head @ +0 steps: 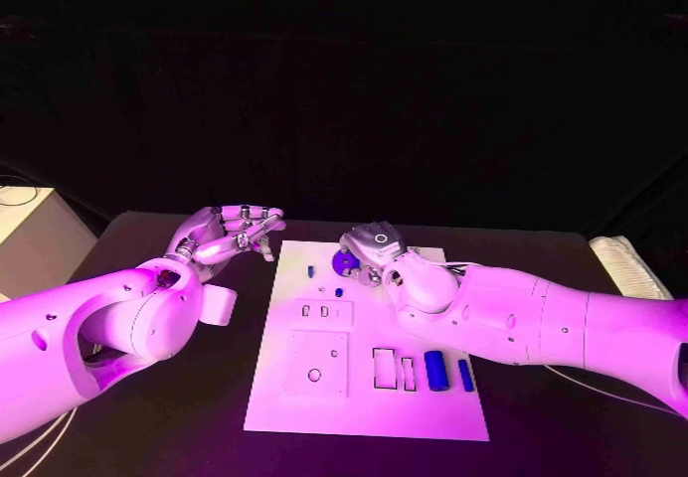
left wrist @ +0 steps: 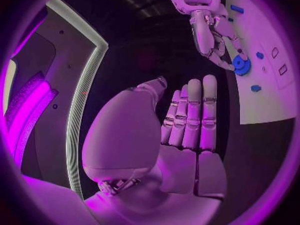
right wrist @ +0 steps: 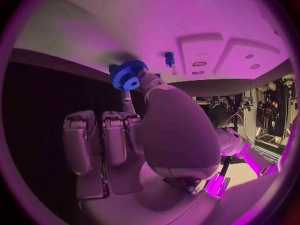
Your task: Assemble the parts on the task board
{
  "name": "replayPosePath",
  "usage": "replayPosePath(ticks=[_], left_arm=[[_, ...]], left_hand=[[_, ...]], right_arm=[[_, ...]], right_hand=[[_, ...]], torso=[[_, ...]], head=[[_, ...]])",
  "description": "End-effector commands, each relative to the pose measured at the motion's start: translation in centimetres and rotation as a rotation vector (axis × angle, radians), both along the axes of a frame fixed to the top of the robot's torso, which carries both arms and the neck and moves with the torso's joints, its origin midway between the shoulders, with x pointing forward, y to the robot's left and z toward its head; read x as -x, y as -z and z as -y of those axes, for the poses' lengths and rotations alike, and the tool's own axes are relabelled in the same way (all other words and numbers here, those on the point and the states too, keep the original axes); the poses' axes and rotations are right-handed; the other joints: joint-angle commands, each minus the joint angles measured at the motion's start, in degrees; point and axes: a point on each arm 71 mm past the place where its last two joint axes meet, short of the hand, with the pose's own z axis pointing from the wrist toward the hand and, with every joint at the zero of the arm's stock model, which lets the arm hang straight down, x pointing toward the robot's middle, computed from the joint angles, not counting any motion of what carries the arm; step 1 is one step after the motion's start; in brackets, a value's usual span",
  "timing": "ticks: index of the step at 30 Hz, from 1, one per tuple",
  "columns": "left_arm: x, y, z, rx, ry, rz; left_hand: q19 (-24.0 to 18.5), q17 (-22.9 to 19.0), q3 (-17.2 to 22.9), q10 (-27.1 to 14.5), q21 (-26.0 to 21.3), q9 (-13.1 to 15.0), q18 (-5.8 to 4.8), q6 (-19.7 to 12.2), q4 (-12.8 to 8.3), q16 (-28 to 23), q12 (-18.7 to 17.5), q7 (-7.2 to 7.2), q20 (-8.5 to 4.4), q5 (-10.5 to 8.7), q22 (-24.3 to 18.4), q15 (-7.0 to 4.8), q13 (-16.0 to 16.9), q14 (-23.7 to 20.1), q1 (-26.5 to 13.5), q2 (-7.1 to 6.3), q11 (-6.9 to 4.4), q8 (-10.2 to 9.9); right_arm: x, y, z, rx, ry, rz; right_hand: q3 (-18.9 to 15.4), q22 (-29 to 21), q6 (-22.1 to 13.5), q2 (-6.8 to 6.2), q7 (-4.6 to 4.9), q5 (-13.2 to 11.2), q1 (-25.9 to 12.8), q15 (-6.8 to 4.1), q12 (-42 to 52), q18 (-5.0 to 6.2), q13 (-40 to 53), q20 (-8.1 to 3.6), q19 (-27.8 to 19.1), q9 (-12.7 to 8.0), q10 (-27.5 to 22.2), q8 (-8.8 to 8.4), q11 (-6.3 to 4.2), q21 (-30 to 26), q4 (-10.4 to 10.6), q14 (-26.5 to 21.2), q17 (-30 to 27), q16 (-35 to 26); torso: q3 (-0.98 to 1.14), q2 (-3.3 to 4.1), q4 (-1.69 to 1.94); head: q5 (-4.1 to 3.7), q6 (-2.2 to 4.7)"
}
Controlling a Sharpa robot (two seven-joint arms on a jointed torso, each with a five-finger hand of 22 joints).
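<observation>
Pinching a small blue gear [right wrist: 127, 76] between thumb and a fingertip, the right hand [head: 382, 256] is held low over the far end of the task board [head: 301, 407], its other fingers folded back out of the way. The gear appears to be kept roughly flat near the board's surface, probably so that its pale central bore can be lined up with a post; whether it already touches the board cannot be told. A fine toothed rim and a matt plastic look are shown by the gear.

A short blue peg [right wrist: 169, 59] is seen standing close by, and two blue cylinders [head: 434, 370] lie beside rectangular recesses at the near end. The board itself is a flat, smooth white plate with shallow cut-outs.

The left hand [head: 227, 235] is kept off the board's far left corner, fingers loosely spread, nothing being held, presumably in reserve.
</observation>
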Motion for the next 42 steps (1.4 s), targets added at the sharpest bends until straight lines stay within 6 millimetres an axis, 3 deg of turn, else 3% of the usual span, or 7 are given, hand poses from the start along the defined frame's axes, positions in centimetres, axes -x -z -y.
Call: replayPosePath(ticks=[1,25,42], left_arm=[[0.01,-0.14,0.26,0.007,0.019,0.006],[-0.12,-0.07,0.56,0.006,0.025,0.004],[-0.1,-0.04,0.35,0.003,0.024,-0.003]], left_hand=[[-0.44,-0.07,0.33,-0.12,0.24,0.07,0.83,-0.24,-0.09,0.29,-0.08,0.21,0.1,-0.28,0.09,-0.14,0.09,0.06,-0.3,0.24,0.19,-0.17],[-0.6,-0.13,0.35,-0.2,0.45,0.1,0.83,-0.33,-0.1,0.35,-0.09,0.27,0.13,-0.28,0.21,-0.09,0.1,0.03,-0.36,0.19,0.23,-0.21],[-0.68,-0.17,0.37,-0.26,0.56,0.12,0.83,-0.38,-0.13,0.38,-0.11,0.28,0.15,-0.29,0.27,-0.08,0.1,0.0,-0.35,0.15,0.25,-0.23]], right_arm=[[-0.08,0.26,-0.04,0.014,-0.012,-0.02],[-0.03,0.43,-0.77,-0.001,-0.026,-0.02],[-0.91,0.59,-0.09,0.018,0.006,-0.022]], right_hand=[[0.31,15.09,1.23,-0.41,-0.94,0.2,-0.49,-0.4,0.12,-0.39,15.06,-0.36,5.99,0.0,5.99,0.21,-0.35,0.12,0.09,5.86,15.09,0.25],[0.47,15.09,1.27,-0.54,-0.98,0.23,-0.65,-0.42,0.12,-0.39,15.06,-0.37,5.99,-0.05,5.99,0.17,-0.37,0.12,0.15,5.86,15.09,0.25],[0.61,15.09,1.24,-0.62,-0.96,0.24,-0.69,-0.45,0.12,-0.39,15.06,-0.38,5.99,-0.1,5.99,0.11,-0.36,0.12,0.14,5.86,15.09,0.25]], torso=[[0.01,0.03,0.04],[-0.06,-0.02,-0.01],[0.01,0.0,-0.09]], head=[[0.0,-0.1],[0.08,-0.27],[0.08,0.12]])
